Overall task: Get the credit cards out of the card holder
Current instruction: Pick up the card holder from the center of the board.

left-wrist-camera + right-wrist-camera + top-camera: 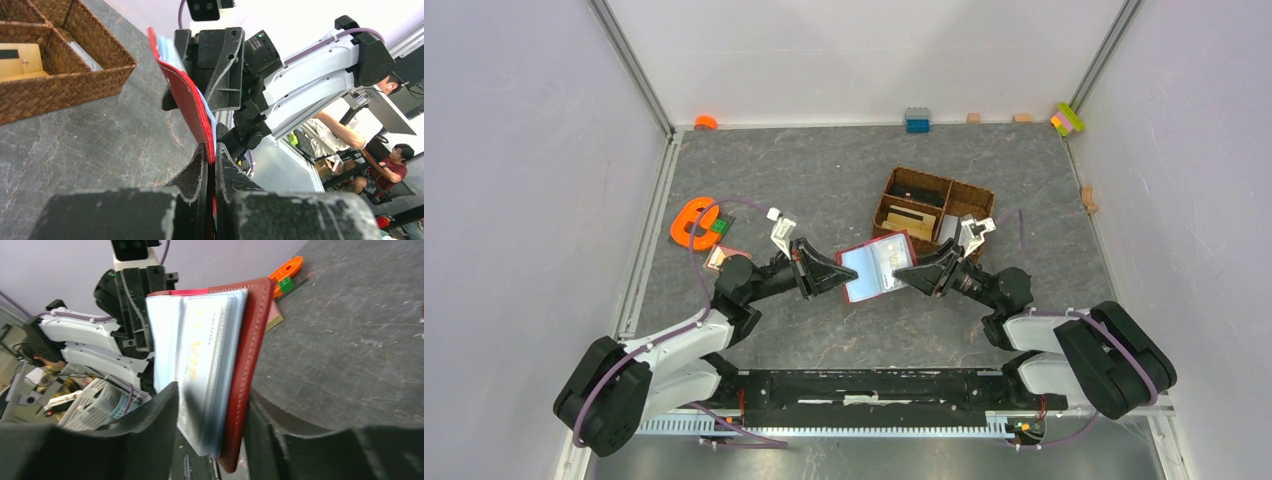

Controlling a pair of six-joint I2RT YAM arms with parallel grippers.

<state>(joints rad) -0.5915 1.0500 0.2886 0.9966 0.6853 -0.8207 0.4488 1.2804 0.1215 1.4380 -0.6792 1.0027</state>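
Observation:
The dark red card holder [876,268] hangs open above the table between the two arms. My left gripper [848,272] is shut on its left edge; in the left wrist view the red cover [185,95] runs down between the pinched fingers of this gripper [215,150]. My right gripper [903,275] straddles the holder's right edge. In the right wrist view the jaws of that gripper [212,390] stand open on either side of the red cover [250,340] and its clear sleeves. Credit cards [200,350] sit inside the sleeves, one with gold lettering.
A brown wicker basket [892,180] with compartments holding flat items stands just behind the right gripper. An orange ring toy [692,222] and a small tan card [719,257] lie by the left arm. A blue brick [917,120] and coloured blocks [1068,118] line the back wall.

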